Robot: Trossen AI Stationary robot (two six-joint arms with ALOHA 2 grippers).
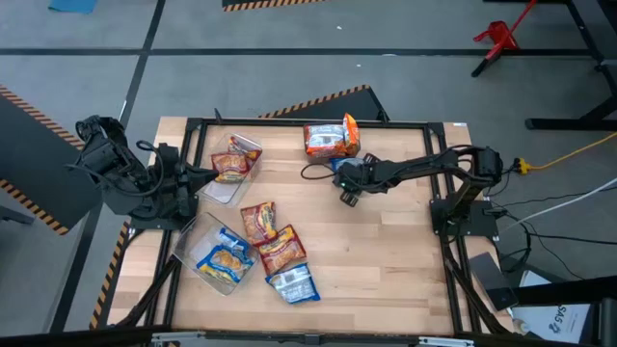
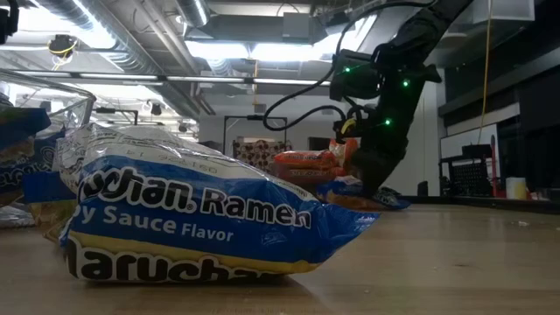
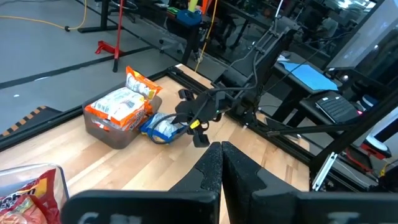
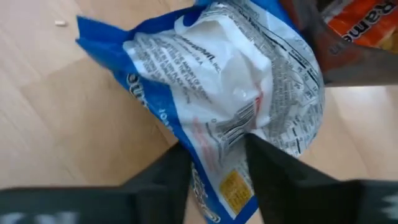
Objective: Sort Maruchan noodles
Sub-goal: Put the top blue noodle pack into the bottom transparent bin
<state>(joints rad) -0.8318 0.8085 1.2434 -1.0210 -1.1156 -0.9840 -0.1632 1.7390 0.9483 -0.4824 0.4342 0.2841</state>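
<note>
High view | right gripper (image 1: pixel 347 183) on blue packet (image 4: pixel 230 99) | orange-filled bin (image 1: pixel 330 141) beside

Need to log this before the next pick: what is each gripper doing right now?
Left gripper: closed, empty, waiting at the table's left edge.
Right gripper: fingers around the edge of a blue-and-white noodle packet beside the orange-packet bin.

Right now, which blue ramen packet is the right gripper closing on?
The blue packet beside the orange-filled bin, between the right gripper fingers. The other blue packets lie near the front-left bin.
</note>
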